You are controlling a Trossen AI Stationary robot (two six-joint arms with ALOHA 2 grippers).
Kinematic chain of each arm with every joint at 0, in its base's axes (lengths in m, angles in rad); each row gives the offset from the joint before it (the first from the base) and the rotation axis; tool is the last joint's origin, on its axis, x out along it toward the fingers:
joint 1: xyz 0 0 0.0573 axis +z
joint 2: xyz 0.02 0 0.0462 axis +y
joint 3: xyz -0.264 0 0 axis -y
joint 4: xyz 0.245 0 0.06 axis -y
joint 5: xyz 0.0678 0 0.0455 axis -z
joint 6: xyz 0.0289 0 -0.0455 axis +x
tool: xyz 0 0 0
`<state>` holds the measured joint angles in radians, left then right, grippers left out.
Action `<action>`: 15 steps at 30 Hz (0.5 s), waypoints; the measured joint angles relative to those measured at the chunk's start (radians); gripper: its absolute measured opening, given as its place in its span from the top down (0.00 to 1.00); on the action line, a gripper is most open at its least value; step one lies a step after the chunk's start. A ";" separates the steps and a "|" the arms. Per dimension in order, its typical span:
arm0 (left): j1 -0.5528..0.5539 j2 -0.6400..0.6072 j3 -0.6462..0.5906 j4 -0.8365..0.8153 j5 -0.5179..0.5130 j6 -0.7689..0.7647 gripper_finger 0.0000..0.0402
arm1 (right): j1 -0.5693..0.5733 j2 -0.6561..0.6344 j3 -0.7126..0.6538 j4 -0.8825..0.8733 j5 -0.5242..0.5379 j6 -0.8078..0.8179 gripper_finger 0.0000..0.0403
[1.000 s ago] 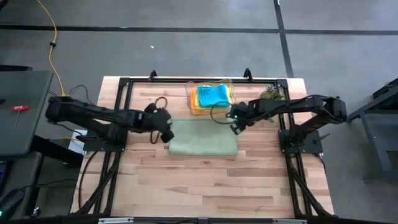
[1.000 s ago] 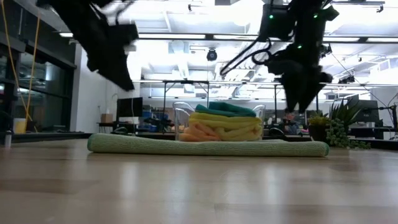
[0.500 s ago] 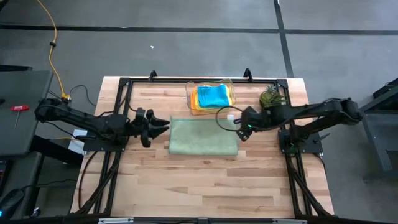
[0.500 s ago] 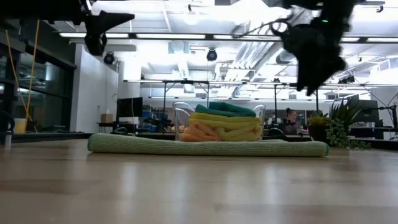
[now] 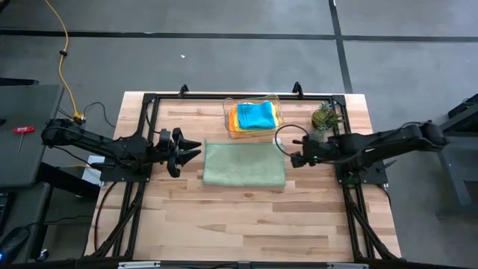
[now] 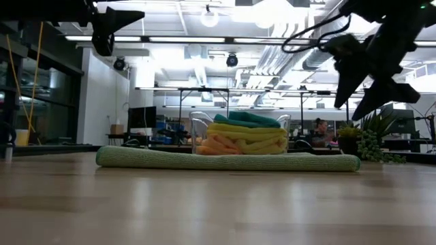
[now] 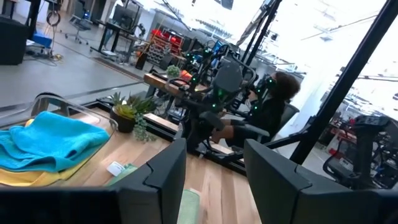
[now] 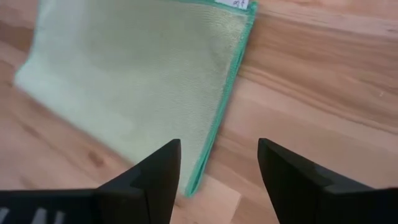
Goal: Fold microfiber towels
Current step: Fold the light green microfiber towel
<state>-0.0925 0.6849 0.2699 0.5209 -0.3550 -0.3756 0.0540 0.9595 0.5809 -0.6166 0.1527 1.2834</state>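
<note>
Presently: green towel flat at frame centre, long axis left-right | left gripper beside its left edge, open, empty | right gripper beside right edge, open, empty, slightly nearer.

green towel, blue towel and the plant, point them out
green towel (image 5: 244, 164), high view, middle of its top face
blue towel (image 5: 256, 114), high view, top of the pile
plant (image 5: 323, 116), high view, its leaves

Teal towel on yellow towels; pincer open.
</note>
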 joint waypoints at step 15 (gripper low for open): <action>0.000 0.000 0.000 0.000 -0.015 -0.014 0.62 | -0.059 0.493 0.086 0.159 -0.048 -0.005 0.50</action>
<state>-0.0921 0.6849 0.2699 0.5208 -0.3704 -0.3893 -0.0047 1.4524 0.6666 -0.4572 0.1049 1.2789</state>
